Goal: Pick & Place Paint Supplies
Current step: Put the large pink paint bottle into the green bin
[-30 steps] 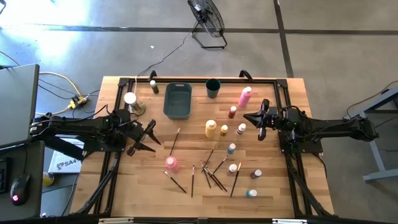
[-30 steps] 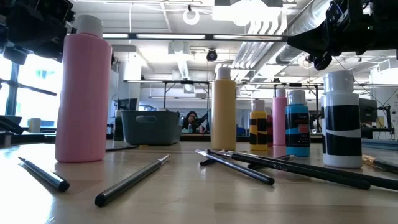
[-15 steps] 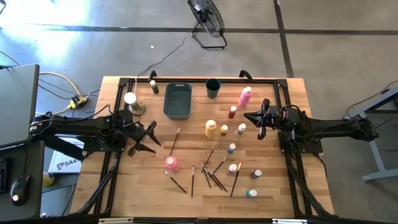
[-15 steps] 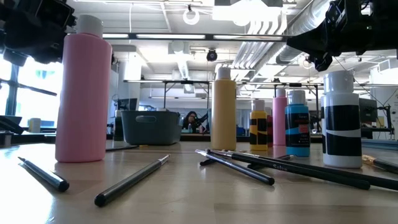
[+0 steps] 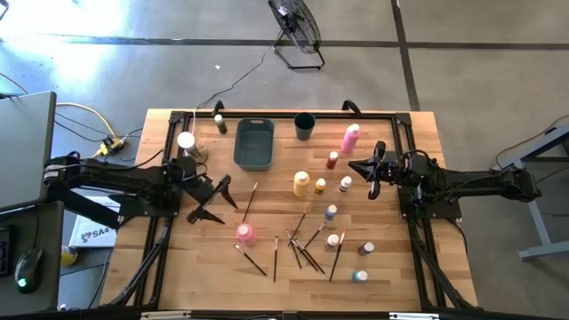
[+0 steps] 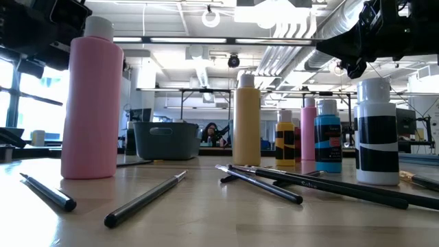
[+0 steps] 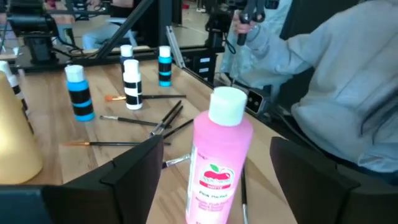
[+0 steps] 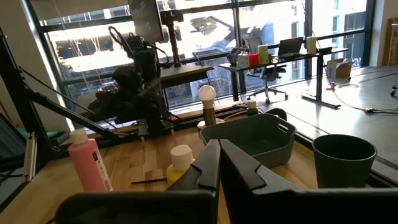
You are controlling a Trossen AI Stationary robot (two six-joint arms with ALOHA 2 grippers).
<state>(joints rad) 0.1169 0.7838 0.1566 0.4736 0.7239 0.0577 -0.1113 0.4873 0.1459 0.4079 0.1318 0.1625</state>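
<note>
A tall pink squeeze bottle (image 5: 245, 234) (image 7: 221, 162) stands upright on its base near the table's front left. My left gripper (image 5: 222, 201) hovers open just short of it, a finger to either side of the bottle in the wrist view, touching nothing. A yellow bottle (image 5: 301, 183) and a second pink bottle (image 5: 350, 138) stand farther right. Small white-capped paint bottles (image 5: 331, 212) stand among paintbrushes (image 5: 307, 244) lying flat. My right gripper (image 5: 372, 174) (image 8: 217, 158) waits shut and empty at the right.
A grey bin (image 5: 253, 143) and a dark green cup (image 5: 305, 125) sit at the far edge. A white knob on a tan base (image 5: 187, 142) stands at the far left. A person in a grey sleeve (image 7: 348, 81) is beyond the table's near side.
My left gripper has opened wider and has edged toward the pink bottle at the front left. The bottles and brushes have stayed where they were.
</note>
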